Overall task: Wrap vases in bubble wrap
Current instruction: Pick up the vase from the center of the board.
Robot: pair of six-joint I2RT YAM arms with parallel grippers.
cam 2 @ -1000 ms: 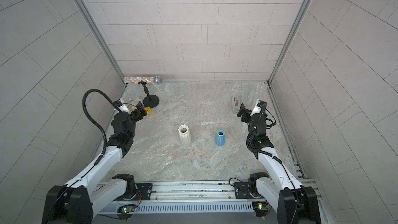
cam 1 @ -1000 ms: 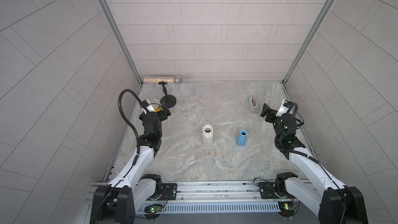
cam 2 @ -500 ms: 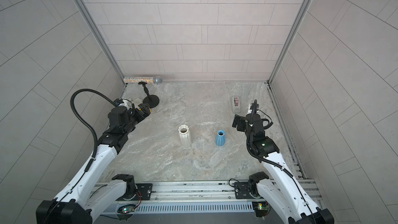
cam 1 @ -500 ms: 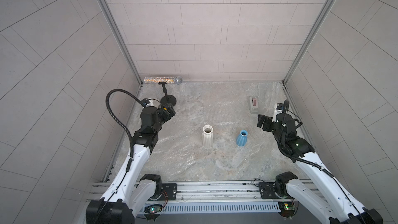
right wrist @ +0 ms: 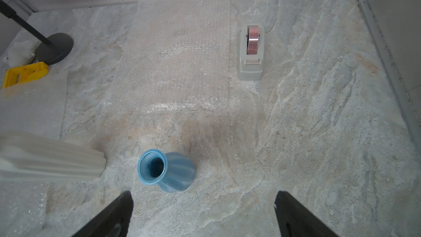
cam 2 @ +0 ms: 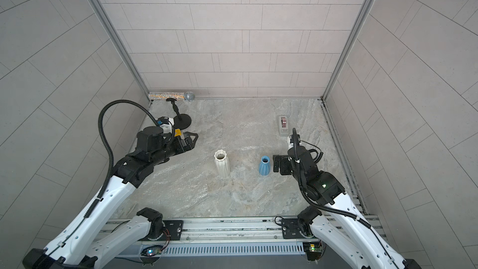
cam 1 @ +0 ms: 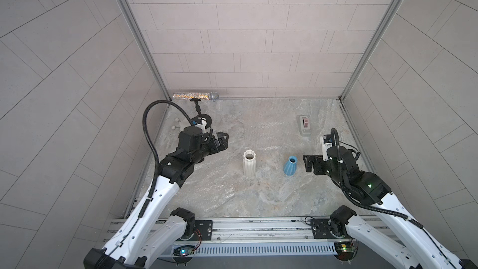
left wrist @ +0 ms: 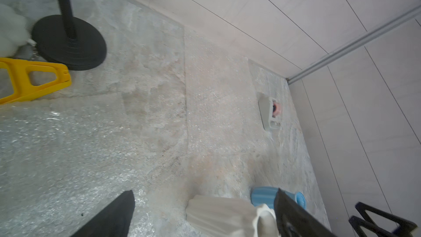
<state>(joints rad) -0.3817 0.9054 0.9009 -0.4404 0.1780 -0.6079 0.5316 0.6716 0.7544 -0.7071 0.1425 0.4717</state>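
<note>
Left pincer [cam 1: 224, 141] and right pincer [cam 1: 307, 163] spread, empty. Right one is just beside short light-blue ribbed ceramic vase [cam 1: 290, 166], upright mid-tabletop. Likely grasp next: centre jaws on neck, keep vase upright, carry to transparent bubble wrap sheet [right wrist: 177, 53] nearer far edge.

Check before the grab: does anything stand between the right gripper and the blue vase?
Nothing visible does. The open right gripper faces the upright blue vase across a clear gap; the white vase stands beyond it, the tape dispenser farther back.
</note>
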